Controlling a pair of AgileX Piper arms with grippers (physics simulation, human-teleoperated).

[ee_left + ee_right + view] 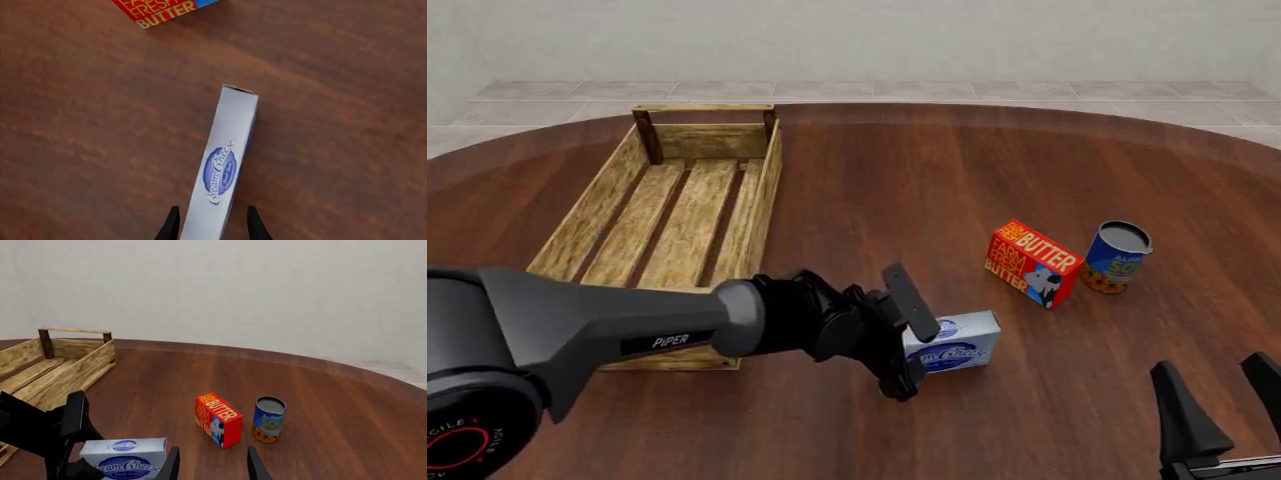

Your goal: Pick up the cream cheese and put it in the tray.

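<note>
The cream cheese [964, 340] is a pale blue-white box with a dark blue oval logo. It lies on the brown table to the right of the tray's near end. My left gripper [910, 345] is open, with one finger on each side of the box's left end. In the left wrist view the cream cheese [227, 150] runs out from between the two dark fingertips [172, 225], with small gaps at the sides. The tray [587, 215], a long wooden slat crate, sits at the far left with nothing in it. My right gripper [1210, 365] is open and holds nothing at the near right.
A red-orange butter box [1034, 262] and a blue can [1117, 257] stand close together, right of and beyond the cream cheese. The right wrist view shows the cream cheese [127, 460], the butter box [219, 420], the can [269, 419] and the tray [80, 370].
</note>
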